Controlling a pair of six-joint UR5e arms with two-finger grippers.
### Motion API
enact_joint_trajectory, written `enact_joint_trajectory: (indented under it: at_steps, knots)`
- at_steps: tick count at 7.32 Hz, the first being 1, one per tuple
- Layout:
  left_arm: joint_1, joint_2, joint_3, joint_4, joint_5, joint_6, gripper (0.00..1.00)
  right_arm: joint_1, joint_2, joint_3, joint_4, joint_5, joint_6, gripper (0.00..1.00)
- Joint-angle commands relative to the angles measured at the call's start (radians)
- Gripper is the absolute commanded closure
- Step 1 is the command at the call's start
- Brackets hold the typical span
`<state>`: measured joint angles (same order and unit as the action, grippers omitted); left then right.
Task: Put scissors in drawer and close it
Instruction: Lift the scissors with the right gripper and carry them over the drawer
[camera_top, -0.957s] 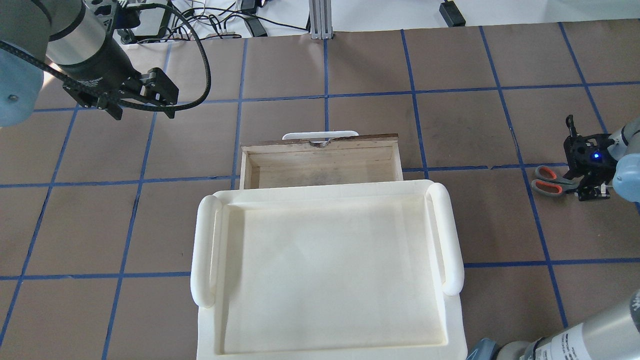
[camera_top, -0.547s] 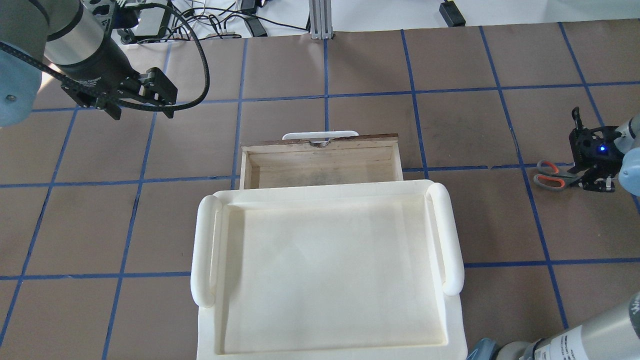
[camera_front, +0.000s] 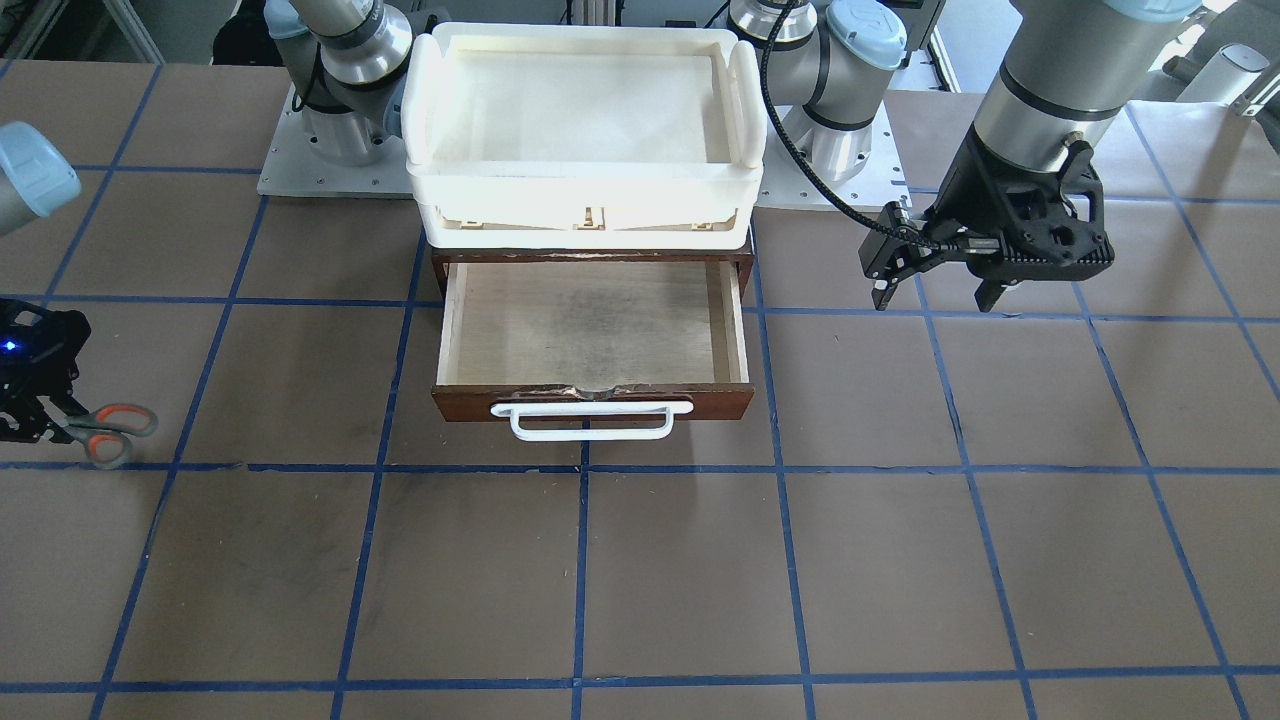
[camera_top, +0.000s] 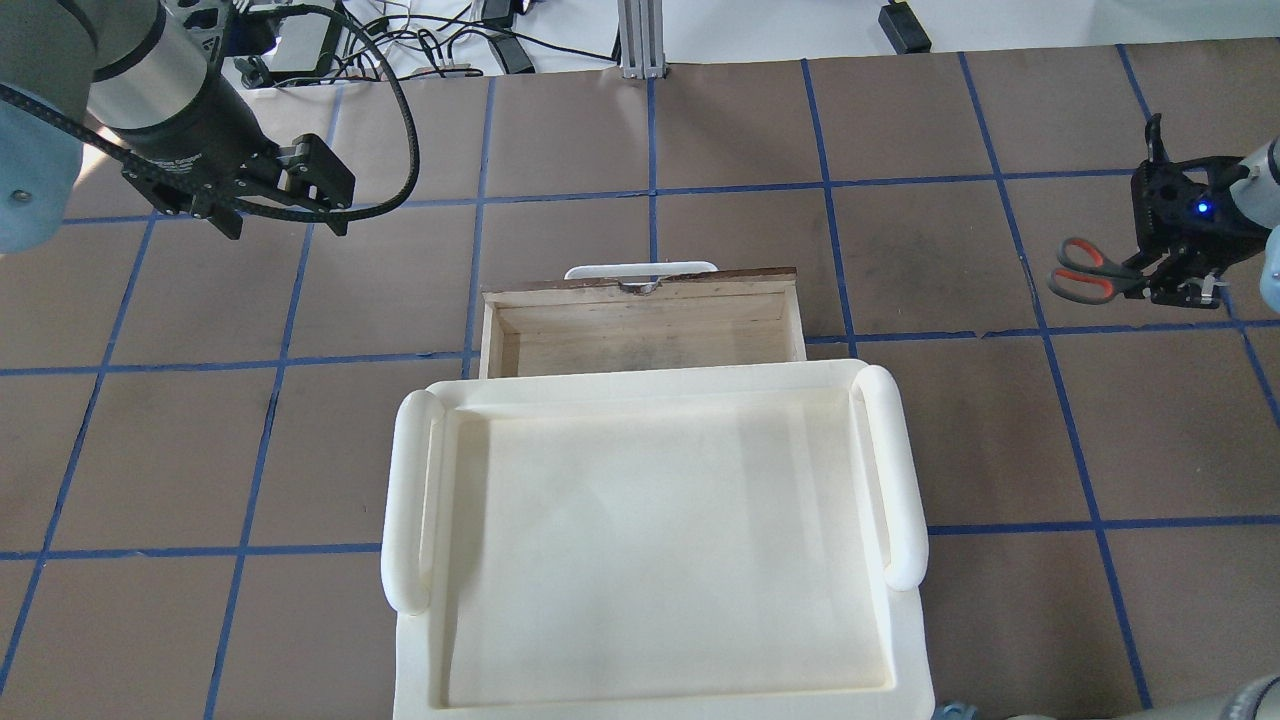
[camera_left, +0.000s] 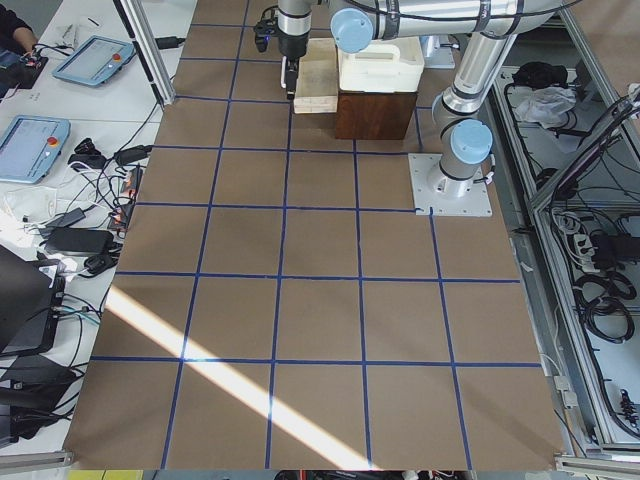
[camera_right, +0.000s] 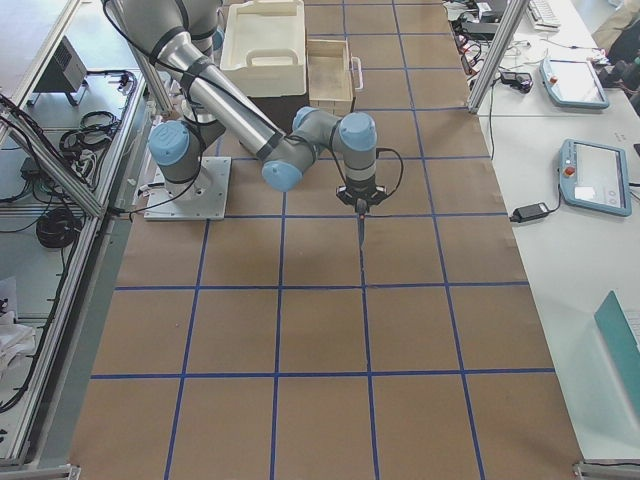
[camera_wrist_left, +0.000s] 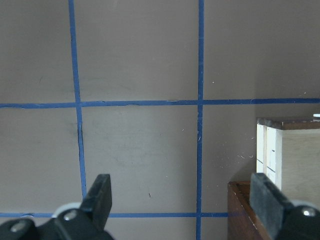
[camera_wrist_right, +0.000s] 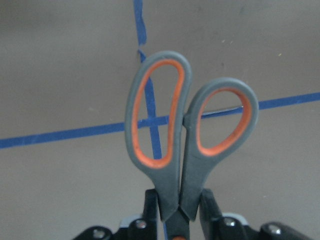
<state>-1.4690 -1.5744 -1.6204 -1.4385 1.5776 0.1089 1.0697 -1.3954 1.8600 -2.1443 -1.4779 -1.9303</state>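
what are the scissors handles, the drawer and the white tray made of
On the scissors, the handles look like matte grey plastic, with loops lined in orange-red, possibly rubber. The drawer looks like wood: dark reddish-brown front, chipped top edge, pale bare plywood inside. The tray is probably moulded plastic: off-white, smooth, with rounded rims.

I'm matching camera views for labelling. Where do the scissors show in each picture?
Front-facing: scissors at left edge, mid-height.
Overhead: scissors at right edge, upper half.
Exterior left: absent.
Exterior right: scissors a dark sliver near centre.
Left wrist: absent.
Right wrist: scissors centred, handle loops up.
Shared landmark: the open drawer.
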Motion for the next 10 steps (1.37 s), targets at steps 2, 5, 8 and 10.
enact_joint_trajectory:
  at_steps: [2,5,8,10]
  knots:
    - [0.001,-0.020,0.001,0.004,-0.002,0.003,0.00,0.215,-0.050,-0.304,0.402,0.016,0.248,1.00]
    - [0.003,0.000,0.001,0.000,0.001,0.003,0.00,0.566,-0.043,-0.358,0.448,-0.007,0.577,1.00]
    - [0.001,0.007,0.001,0.000,0.002,0.003,0.00,0.855,0.044,-0.366,0.373,-0.085,0.821,1.00]
    - [0.001,0.007,0.001,-0.002,0.002,0.003,0.00,0.911,0.067,-0.358,0.350,-0.102,0.879,1.00]
